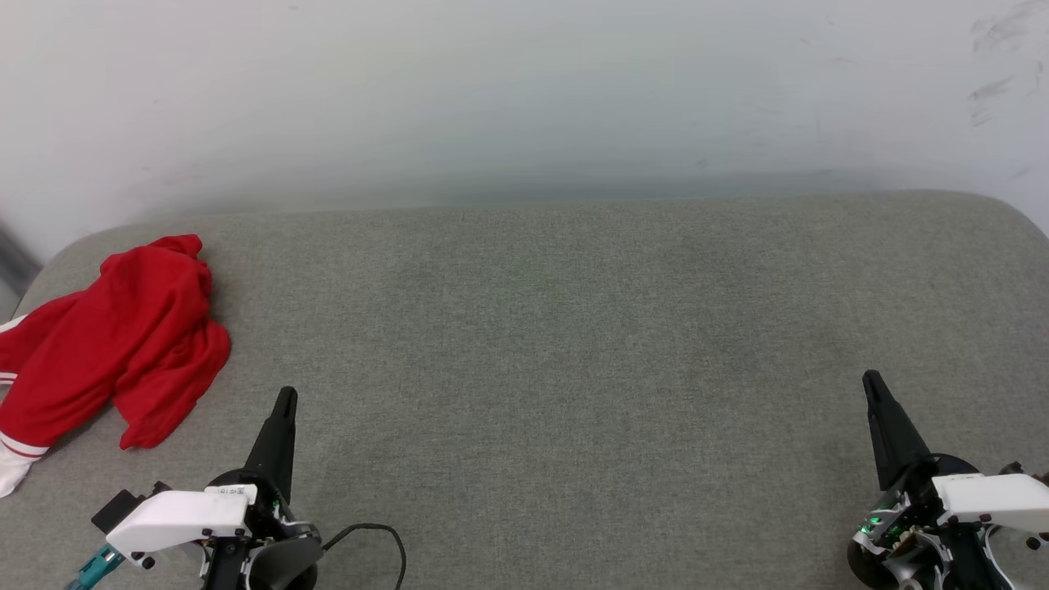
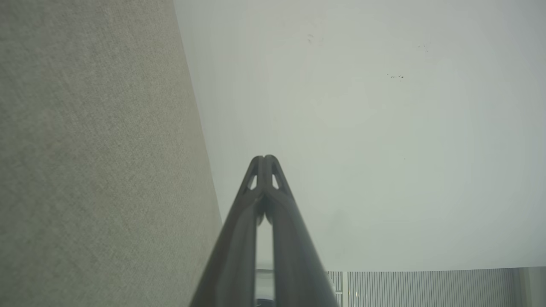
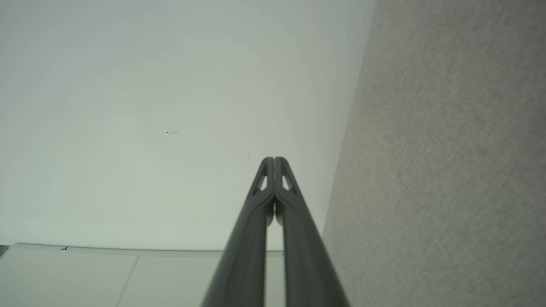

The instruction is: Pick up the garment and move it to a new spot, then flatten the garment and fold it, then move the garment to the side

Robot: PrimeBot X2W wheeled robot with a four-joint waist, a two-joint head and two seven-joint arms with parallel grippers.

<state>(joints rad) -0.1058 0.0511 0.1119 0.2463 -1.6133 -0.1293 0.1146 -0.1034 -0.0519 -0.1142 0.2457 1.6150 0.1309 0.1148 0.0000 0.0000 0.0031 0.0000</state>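
Note:
The garment (image 1: 123, 344), a red shirt with white striped-trim sleeves, lies crumpled at the far left of the grey upholstered surface (image 1: 541, 344), part of it running past the head view's left edge. My left gripper (image 1: 285, 399) rests at the lower left, shut and empty, its tips a short way right of the garment's lower edge. My right gripper (image 1: 870, 381) sits at the lower right, shut and empty, far from the garment. In the wrist views the left gripper (image 2: 264, 158) and the right gripper (image 3: 273, 160) each show fingertips pressed together, pointing at the pale wall.
A pale wall (image 1: 524, 90) rises directly behind the grey surface. A black cable (image 1: 379, 537) loops by my left wrist. The surface's rounded corners curve off at the far left and far right.

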